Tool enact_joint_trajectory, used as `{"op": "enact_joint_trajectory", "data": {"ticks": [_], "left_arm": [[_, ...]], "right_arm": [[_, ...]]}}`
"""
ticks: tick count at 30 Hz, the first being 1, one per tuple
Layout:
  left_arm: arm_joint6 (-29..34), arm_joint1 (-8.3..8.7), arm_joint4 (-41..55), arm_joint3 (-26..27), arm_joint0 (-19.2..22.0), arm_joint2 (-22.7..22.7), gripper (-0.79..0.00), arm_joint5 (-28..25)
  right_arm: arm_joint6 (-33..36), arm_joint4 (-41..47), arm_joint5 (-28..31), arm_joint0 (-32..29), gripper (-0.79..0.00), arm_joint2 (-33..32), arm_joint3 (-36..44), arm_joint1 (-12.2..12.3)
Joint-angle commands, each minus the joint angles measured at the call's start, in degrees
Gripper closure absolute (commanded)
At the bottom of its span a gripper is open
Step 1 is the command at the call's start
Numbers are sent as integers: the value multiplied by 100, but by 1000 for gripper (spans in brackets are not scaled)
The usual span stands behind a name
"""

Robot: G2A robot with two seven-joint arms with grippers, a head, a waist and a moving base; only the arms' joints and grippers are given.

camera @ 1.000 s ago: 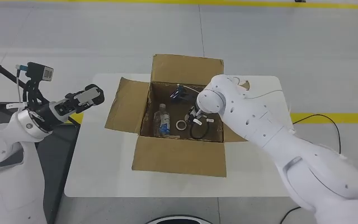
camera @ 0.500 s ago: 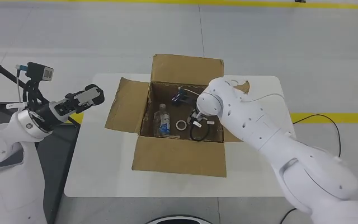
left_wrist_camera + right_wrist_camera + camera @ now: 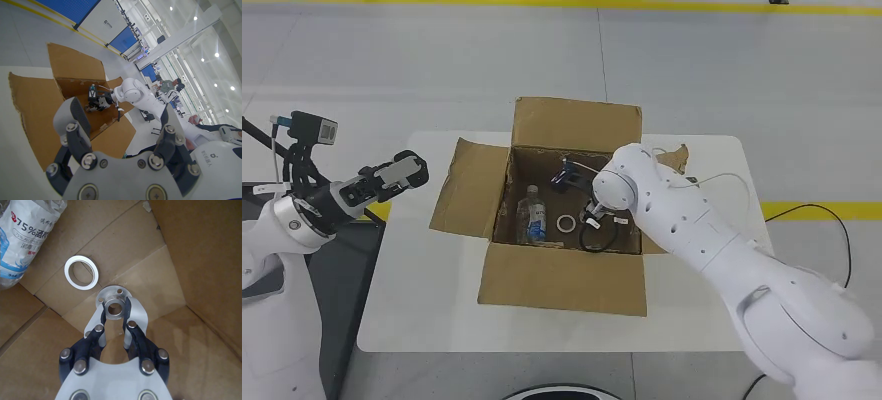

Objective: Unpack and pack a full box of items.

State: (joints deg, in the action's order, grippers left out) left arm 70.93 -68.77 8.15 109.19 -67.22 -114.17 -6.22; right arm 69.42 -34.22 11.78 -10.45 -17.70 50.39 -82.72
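**Top view plus both wrists: right gripper [image 3: 115, 304] pinching flange [image 3: 111, 293] down inside box [image 3: 577, 125]**

Top view: brown corrugated cardboard box sits open on a white table [image 3: 422, 300] with rounded corners, all four flaps folded outward. On the box floor lies a clear plastic bottle [image 3: 532, 215] with a blue-and-white label, on its side. A flat metal ring [image 3: 566, 222] lies just beside it. The smooth white-shelled right arm [image 3: 682, 220] reaches down into the box on the side away from the bottle. A black cable loop [image 3: 594, 238] hangs at its wrist. Over at the table's left edge sits the left gripper [image 3: 414, 166], well apart from the box.

Left wrist view: left gripper fingers are spread wide with nothing between them. They are flat grey metal blades with ribbed black pads [image 3: 79, 113]. Beyond them is a box flap with a ragged torn edge, and the right arm's wrist dips inside the box.

Right wrist view: right gripper fingers are clamped on the flange's raised cylindrical hub, one black pad on each side. The flange is a machined silver disc with small round bolt holes and a centre bore. Cannot tell whether its base touches the floor. The ring is plain, thin and matte silver. It lies flat on a floor seam near the flange, not touching it. The bottle is crinkled plastic with a printed label, on the far side of the ring. The box floor is overlapping cardboard flaps with creases.
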Motion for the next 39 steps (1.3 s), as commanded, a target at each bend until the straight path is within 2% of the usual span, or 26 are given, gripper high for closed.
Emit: {"op": "enact_joint_trajectory", "data": {"ticks": [1,15,17,24,29,33,36,37,38,39], "left_arm": [[0,0,0,0,0,0,-785,0],[0,0,0,0,0,0,-785,0],[0,0,0,0,0,0,-785,0],[0,0,0,0,0,0,-785,0],[0,0,0,0,0,0,-785,0],[0,0,0,0,0,0,-785,0],[0,0,0,0,0,0,-785,0],[0,0,0,0,0,0,-785,0],[0,0,0,0,0,0,-785,0],[0,0,0,0,0,0,-785,0]], "right_arm": [[3,-53,-18,-16,0,-16,-14,-18],[81,-240,8,-107,0,-162,-176,-134],[101,-257,34,-117,-62,-185,-192,-147],[156,-335,73,-154,-185,-263,-230,-186],[183,-380,91,-166,-237,-340,-245,-203],[196,-376,117,-159,-354,-450,-194,-192],[225,-355,145,-158,-388,-559,-111,-162],[227,-343,156,-158,-443,-605,-72,-147],[253,-339,164,-153,-680,-652,-23,-128],[274,-334,173,-153,-785,-701,42,-107]]}}
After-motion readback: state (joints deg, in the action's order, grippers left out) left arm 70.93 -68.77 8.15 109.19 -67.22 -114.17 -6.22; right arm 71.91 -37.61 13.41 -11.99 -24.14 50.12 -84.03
